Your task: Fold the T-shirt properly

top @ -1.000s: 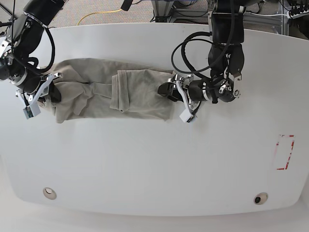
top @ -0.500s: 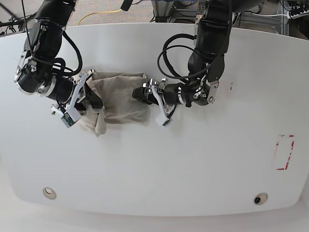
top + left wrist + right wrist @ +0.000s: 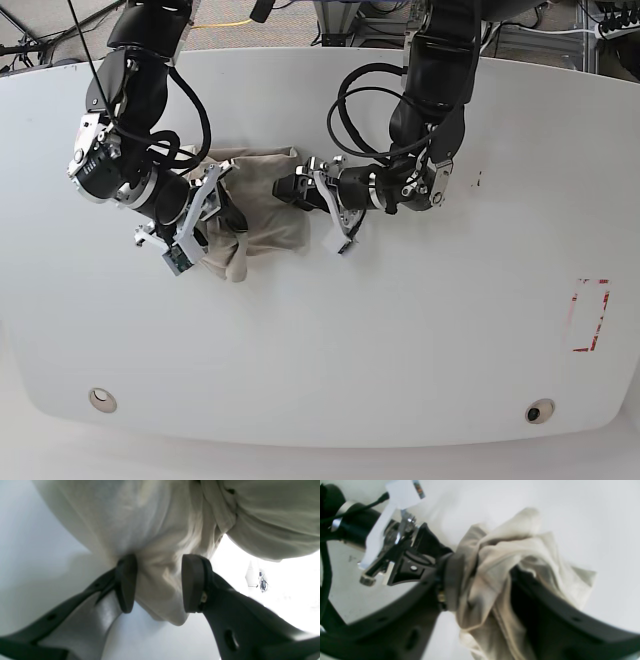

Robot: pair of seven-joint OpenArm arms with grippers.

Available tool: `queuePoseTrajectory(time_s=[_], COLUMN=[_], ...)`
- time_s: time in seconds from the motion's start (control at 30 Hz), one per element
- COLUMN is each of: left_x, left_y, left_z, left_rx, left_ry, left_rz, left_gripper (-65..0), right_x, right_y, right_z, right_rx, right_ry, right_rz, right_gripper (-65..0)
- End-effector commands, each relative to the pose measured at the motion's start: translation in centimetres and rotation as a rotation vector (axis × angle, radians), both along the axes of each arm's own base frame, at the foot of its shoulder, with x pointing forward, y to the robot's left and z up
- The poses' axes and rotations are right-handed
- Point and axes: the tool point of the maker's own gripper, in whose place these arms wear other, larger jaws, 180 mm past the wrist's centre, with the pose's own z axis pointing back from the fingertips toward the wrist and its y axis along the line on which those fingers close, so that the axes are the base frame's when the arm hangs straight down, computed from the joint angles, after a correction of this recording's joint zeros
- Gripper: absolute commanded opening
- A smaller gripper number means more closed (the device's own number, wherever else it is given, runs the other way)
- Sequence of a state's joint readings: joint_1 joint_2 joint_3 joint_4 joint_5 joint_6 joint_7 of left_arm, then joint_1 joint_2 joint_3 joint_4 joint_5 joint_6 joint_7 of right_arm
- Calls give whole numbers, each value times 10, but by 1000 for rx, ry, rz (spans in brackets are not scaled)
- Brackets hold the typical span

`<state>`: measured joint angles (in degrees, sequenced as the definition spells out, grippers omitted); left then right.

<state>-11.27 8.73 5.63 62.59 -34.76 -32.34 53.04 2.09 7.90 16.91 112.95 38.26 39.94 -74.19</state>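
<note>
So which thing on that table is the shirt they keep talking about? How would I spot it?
Look at the big white table and find the two black arms reaching in from its far edge. Between their pincers, toward the table's left half, lies a bunched, wrinkled heap of cloth: that is the T-shirt. It is the only soft, beige thing there; everything around it is hard, black or white.

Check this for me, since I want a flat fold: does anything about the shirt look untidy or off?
Yes. The T-shirt is bunched into a wrinkled lump between the two arms rather than lying flat on the table. One loose corner hangs out toward the near side by the right claw, and cloth sits crumpled between the pads of the left claw.
</note>
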Motion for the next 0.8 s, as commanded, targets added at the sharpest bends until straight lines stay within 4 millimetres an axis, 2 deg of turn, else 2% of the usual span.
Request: queuePoseTrajectory(time_s=[0.0,0.1,0.13,0.2,0.33,0.4,0.47,0.6,0.67,0.77], left_x=[1,1,1,2,14,20,26,42,44,47], left_y=[0,0,0,0,-9,0,8,49,70,118], left_z=[0,1,1,2,37,54,76,107,110,113], left_rx=[31,29,27,23,-94,-124,-159,-174,-173,-155], left_ry=[-4,-6,-6,-10,-124,-191,-261,-365,-376,-388], left_rz=[-21,-19,-19,-18,-14,-19,-15,44,75,143], left_gripper=[-383,-383,-383,-383,-383,-386,-386,-386,-386,-386], right_x=[10,12,12,11,8,6,1,-6,-13,-30], right_y=[-3,-4,-4,1,12,14,4,-20,-27,-36], right_z=[12,7,5,6,5,8,8,20,21,10], right_rx=[-15,-42,-48,-45,-49,-14,10,85,111,121], right_ry=[-55,-46,-43,-46,-43,-47,-39,-60,-53,-7], right_rz=[-20,-45,-53,-43,7,15,0,-26,-30,-38], right_gripper=[-236,-5,0,0,-5,-46,-73,-114,-136,-197])
